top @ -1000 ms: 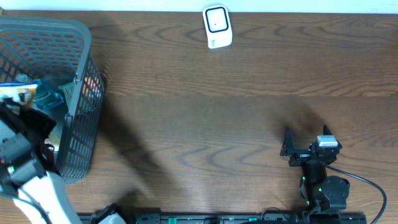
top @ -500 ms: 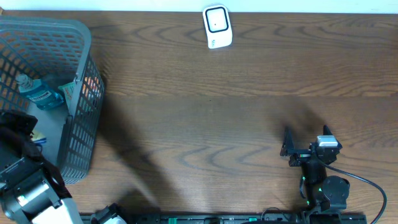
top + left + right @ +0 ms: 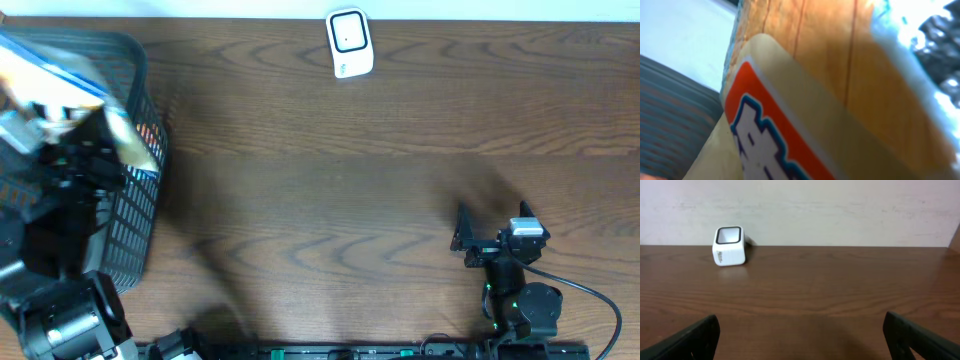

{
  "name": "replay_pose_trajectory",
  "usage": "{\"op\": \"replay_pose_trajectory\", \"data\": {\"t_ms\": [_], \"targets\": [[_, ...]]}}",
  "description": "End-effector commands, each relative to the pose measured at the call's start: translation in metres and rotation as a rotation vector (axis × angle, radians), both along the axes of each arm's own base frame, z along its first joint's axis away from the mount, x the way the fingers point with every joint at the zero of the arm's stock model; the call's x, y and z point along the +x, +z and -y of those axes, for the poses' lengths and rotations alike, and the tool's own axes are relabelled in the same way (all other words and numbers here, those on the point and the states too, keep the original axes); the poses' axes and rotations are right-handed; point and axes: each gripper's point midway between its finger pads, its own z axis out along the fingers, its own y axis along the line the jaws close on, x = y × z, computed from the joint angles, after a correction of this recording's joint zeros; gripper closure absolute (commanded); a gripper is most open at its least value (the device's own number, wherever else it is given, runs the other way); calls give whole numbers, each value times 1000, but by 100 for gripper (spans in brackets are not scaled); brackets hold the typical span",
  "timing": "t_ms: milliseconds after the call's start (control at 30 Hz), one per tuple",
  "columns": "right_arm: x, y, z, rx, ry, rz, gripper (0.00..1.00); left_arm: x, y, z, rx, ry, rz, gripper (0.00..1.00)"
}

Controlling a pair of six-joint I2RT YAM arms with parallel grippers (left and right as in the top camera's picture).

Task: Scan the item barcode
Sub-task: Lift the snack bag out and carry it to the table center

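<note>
We saw the left gripper (image 3: 82,142) clamped on a packet (image 3: 62,88) held above the grey mesh basket (image 3: 135,235) at the left end of the wooden table (image 3: 330,170). The packet was blurred in the overhead view. In the left wrist view it filled the picture, showing a tan wrapper and an orange-red label with white letters outlined in blue. We could not make out a barcode there. The right gripper (image 3: 466,232) sat low at the near right of the table, its jaws spread wide and empty. The white scanner (image 3: 349,43) stood upright at the table's far edge, well apart from the packet and left of centre in the right wrist view.
</note>
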Motion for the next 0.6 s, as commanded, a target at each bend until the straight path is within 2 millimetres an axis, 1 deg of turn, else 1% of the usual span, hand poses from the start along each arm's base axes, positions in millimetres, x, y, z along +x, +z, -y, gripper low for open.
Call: {"op": "replay_pose_trajectory", "data": {"t_ms": [0, 67, 133, 200, 300, 333, 367, 467, 500, 567], "targets": [[0, 0, 2, 16, -13, -1, 1, -5, 0, 55, 41, -235, -16, 93], [0, 0, 2, 16, -14, -1, 1, -4, -16, 72, 55, -300, -72, 93], [0, 0, 2, 16, -13, -1, 1, -4, -36, 88, 63, -363, -145, 93], [0, 0, 2, 16, -13, 0, 1, -4, -60, 101, 80, -419, -226, 92], [0, 0, 2, 16, -13, -1, 1, 2, -102, 110, 82, -426, -377, 93], [0, 0, 2, 16, -13, -1, 1, 6, -119, 115, 85, -427, -437, 93], [0, 0, 2, 16, -13, -1, 1, 8, -125, 117, 87, -432, -457, 93], [0, 0, 2, 16, -14, 0, 1, 18, -160, 149, 123, -545, -563, 93], [0, 0, 2, 16, -13, 0, 1, 20, -176, 162, 132, -587, -610, 93], [0, 0, 2, 16, -13, -1, 1, 24, -195, 171, 142, -606, -672, 93]]}}
